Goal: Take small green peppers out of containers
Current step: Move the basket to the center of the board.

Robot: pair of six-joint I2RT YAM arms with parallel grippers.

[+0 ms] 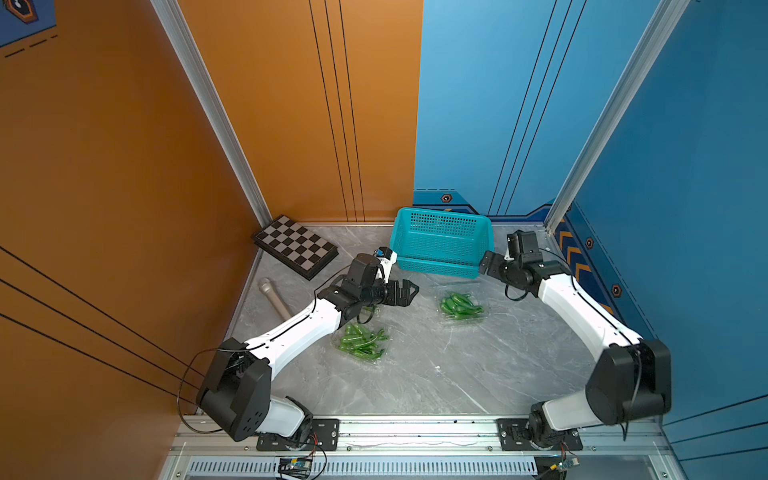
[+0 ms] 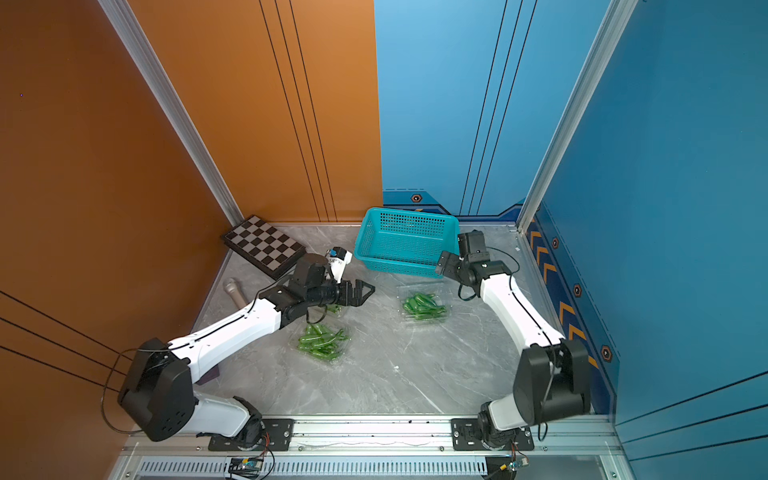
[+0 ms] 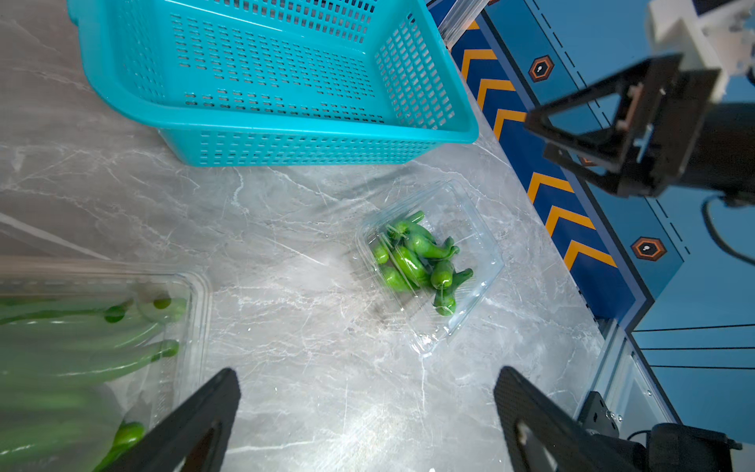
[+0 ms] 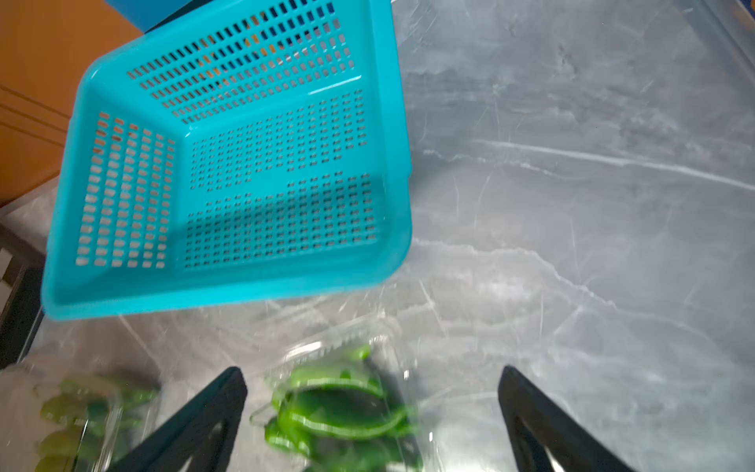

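Observation:
In both top views, small green peppers [image 1: 459, 305] lie in a clear container [image 1: 478, 293] just in front of the basket. More peppers [image 1: 361, 343] fill a second container [image 2: 332, 359] by my left forearm. A third container [image 2: 334, 309] is mostly hidden under my left wrist. My left gripper [image 1: 409, 291] hovers open over bare table between the containers, and its wrist view shows nothing between the fingertips [image 3: 228, 392]. My right gripper [image 1: 486, 262] is open at the basket's near right corner, above the right container's peppers [image 4: 339, 408], not touching them.
A teal perforated basket [image 1: 440, 245] stands empty at the back centre. A folded chessboard [image 1: 295, 245] and a grey cylinder [image 1: 274, 297] lie at the back left. Booth walls close in the table on three sides.

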